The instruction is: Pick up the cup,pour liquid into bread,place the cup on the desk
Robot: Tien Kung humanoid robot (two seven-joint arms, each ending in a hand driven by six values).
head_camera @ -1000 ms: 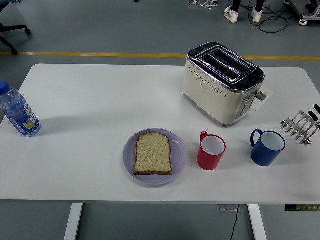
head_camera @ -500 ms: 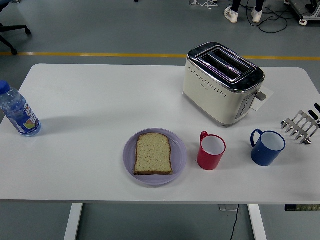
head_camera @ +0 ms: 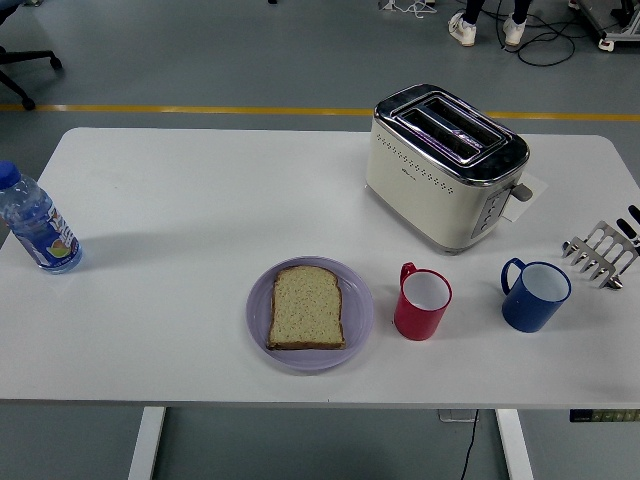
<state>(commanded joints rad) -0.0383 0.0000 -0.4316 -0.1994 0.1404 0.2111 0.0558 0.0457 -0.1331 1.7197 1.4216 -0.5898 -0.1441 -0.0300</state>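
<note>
A red cup (head_camera: 422, 304) with a white inside stands upright just right of the lilac plate (head_camera: 358, 322) bearing a bread slice (head_camera: 306, 307). A blue cup (head_camera: 535, 295) stands farther right. Neither robot hand shows, so their fingers cannot be judged.

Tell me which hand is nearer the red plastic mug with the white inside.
Probably right, though neither hand clearly shows in this view. The red mug stands right of the white table's middle, on the side the right arm enters from.

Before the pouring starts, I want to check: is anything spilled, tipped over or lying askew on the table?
Nothing stands out. The red cup and blue cup stand upright, the bread lies flat on its purple plate, and the table shows no spill.
</note>
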